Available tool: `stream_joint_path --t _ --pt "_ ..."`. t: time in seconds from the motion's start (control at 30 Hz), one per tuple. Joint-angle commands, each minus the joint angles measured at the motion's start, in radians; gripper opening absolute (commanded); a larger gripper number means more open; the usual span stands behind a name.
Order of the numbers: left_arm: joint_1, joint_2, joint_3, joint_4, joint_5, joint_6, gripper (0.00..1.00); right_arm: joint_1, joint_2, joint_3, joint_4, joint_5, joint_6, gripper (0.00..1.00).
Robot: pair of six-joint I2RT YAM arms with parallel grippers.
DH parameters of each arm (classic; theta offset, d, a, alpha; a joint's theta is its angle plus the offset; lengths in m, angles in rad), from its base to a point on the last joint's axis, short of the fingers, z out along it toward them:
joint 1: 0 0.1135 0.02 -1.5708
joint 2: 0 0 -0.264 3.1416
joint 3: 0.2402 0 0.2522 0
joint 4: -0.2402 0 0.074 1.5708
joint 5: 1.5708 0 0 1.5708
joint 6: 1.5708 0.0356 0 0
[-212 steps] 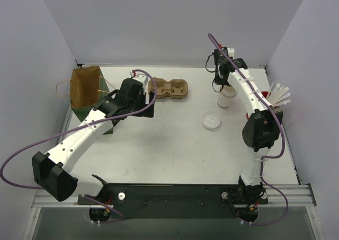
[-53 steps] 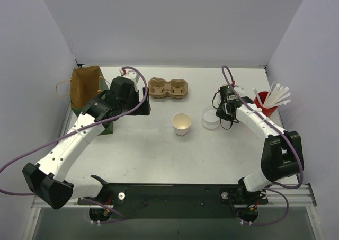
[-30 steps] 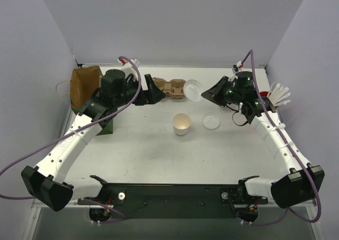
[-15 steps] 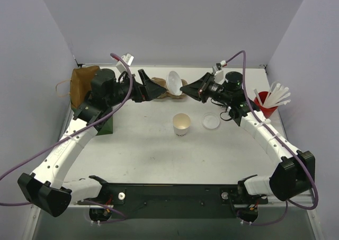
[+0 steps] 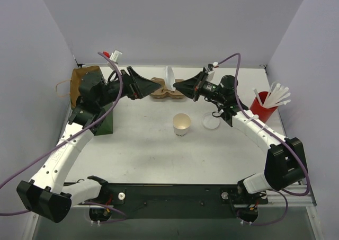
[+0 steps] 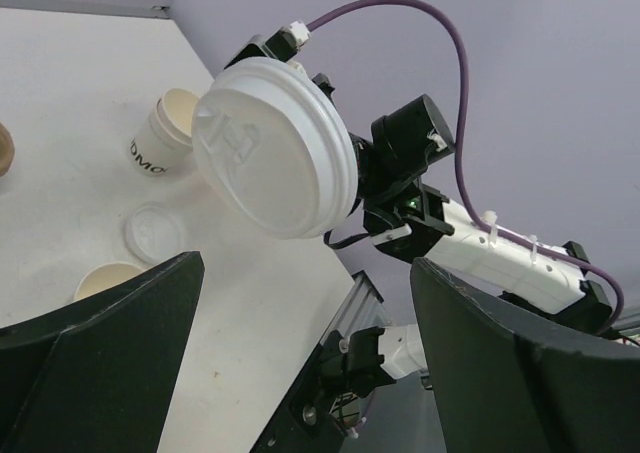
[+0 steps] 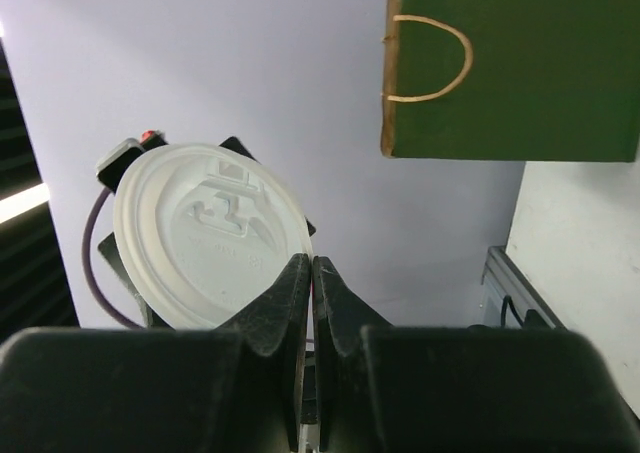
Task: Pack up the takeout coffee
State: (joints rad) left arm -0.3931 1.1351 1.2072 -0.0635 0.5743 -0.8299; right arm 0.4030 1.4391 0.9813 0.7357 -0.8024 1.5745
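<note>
The takeout coffee's flat white lid (image 5: pixel 169 78) hangs on edge in the air above the back middle of the table. My right gripper (image 5: pixel 177 85) is shut on its rim, and the jaws pinch that rim (image 7: pixel 205 233) low in the right wrist view. My left gripper (image 5: pixel 148 86) stands wide open just left of the lid, facing it without touching; the lid's top (image 6: pixel 275 158) shows in the left wrist view above its fingers (image 6: pixel 120 323). An open white cup with a tan inside (image 5: pixel 181 124) stands mid-table. A printed white cup (image 6: pixel 165 133) stands beyond it.
A second lid (image 5: pixel 211 122) lies flat on the table right of the cup. A brown cardboard cup carrier (image 5: pixel 159 91) sits at the back under the grippers. A green paper bag (image 5: pixel 87 89) stands open at the back left. A red cup of white straws (image 5: pixel 264 106) stands at the right.
My right gripper carried the lid left and up from the right side to the back middle, turning it on edge. My left gripper rose and swung toward it, staying open.
</note>
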Motion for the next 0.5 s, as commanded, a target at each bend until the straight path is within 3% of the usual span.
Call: stream_joint_path --t 0.0,0.3,0.47 --pt "0.046 0.029 -0.008 0.191 0.125 -0.122 0.96 0.014 0.006 0.003 0.259 -0.037 0.093 0.00" --pt "0.074 0.114 -0.011 0.474 0.208 -0.345 0.97 0.048 0.056 0.017 0.372 -0.043 0.186 0.00" --pt "0.073 0.149 -0.001 0.501 0.236 -0.376 0.97 0.062 0.075 0.020 0.416 -0.032 0.214 0.00"
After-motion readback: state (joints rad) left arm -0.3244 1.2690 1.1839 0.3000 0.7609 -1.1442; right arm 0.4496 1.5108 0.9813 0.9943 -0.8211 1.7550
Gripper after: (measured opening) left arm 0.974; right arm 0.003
